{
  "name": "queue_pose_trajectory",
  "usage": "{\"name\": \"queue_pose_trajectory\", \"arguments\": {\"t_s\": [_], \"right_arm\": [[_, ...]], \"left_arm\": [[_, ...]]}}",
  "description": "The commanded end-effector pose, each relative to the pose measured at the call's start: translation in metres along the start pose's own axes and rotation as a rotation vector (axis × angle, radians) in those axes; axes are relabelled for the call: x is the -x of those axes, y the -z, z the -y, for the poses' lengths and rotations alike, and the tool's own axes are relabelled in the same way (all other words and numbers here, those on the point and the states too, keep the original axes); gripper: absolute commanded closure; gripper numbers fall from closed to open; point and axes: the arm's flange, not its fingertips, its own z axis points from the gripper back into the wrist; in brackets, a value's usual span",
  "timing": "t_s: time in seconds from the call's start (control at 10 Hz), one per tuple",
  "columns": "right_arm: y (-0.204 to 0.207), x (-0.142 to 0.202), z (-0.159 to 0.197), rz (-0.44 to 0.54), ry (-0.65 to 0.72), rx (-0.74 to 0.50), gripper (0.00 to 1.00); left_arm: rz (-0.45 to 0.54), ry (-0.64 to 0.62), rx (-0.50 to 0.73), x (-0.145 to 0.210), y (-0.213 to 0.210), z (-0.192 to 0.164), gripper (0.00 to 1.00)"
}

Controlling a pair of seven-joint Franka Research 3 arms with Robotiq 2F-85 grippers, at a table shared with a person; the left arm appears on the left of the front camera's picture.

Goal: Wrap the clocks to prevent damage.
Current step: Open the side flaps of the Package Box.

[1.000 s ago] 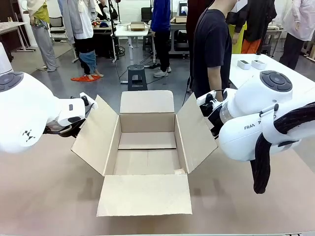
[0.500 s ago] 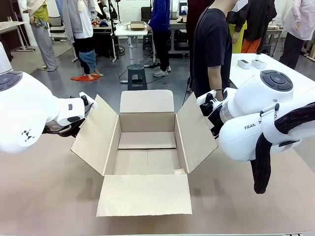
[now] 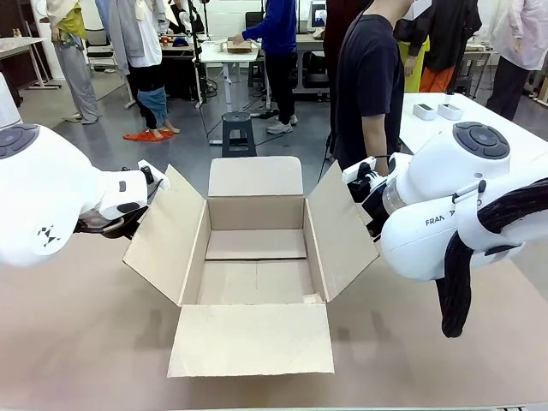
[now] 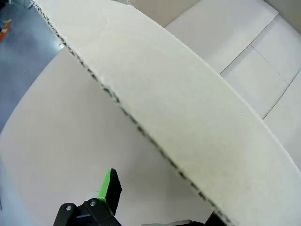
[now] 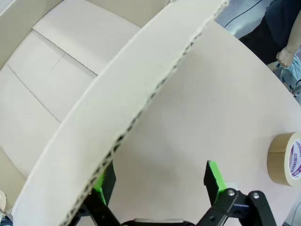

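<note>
Outside the side flaps (image 3: 167,235) of the cardboard box (image 3: 257,214), the left pincer (image 4: 160,200) and right pincer (image 5: 158,178) stand wide open.

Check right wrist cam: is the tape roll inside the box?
No, the tape roll lies on the table, outside the cardboard box flap.

Bright, even overhead light with soft shadows; wrist views bend straight edges, and close cardboard looks slightly soft.

Box (image 3: 257,282) open from above, splayed flaps (image 3: 163,238) block the sides
</note>
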Motion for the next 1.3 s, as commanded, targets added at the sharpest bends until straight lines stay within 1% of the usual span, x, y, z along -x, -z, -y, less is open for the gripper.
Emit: {"name": "queue_pose_trajectory", "arguments": {"t_s": [0.0,0.2,0.3,0.4,0.5,0.6,0.7,0.8,0.9,1.0,1.1,1.2], "right_arm": [[0.000,0.000,0.000,0.000,0.000,0.000,0.00],[0.000,0.000,0.000,0.000,0.000,0.000,0.00],[-0.031,-0.004,0.022,0.019,-0.017,-0.041,0.00],[-0.068,-0.012,0.040,0.039,0.019,-0.014,0.00],[-0.103,-0.024,0.049,0.054,0.029,0.010,0.00],[-0.142,-0.039,0.047,0.007,0.013,0.056,0.00],[-0.172,-0.051,0.042,-0.040,0.008,0.131,0.00],[-0.201,-0.064,0.031,-0.061,-0.020,0.164,0.00],[-0.222,-0.074,0.020,-0.072,-0.032,0.169,0.00],[-0.228,-0.079,0.014,-0.106,-0.028,0.172,0.00],[-0.220,-0.060,0.035,-0.028,-0.022,0.158,0.00],[-0.220,-0.060,0.035,-0.028,-0.022,0.158,0.00]], "left_arm": [[0.000,0.000,0.000,0.000,0.000,0.000,0.00],[0.000,0.000,0.000,0.000,0.000,0.000,0.00],[0.004,-0.003,0.036,-0.004,-0.030,-0.024,0.00],[0.021,0.037,0.110,-0.014,-0.062,-0.033,0.00],[0.014,0.087,0.131,-0.037,-0.093,-0.035,0.00],[-0.023,0.138,0.099,-0.059,-0.126,-0.029,0.00],[-0.041,0.182,0.085,-0.076,-0.153,-0.025,0.00],[-0.047,0.203,0.053,-0.086,-0.180,-0.015,0.00],[-0.053,0.229,0.020,-0.099,-0.202,-0.005,0.00],[-0.074,0.228,-0.006,-0.106,-0.213,0.001,0.00],[-0.029,0.207,0.069,-0.089,-0.199,-0.009,0.00],[-0.029,0.207,0.069,-0.089,-0.199,-0.009,0.00]]}}
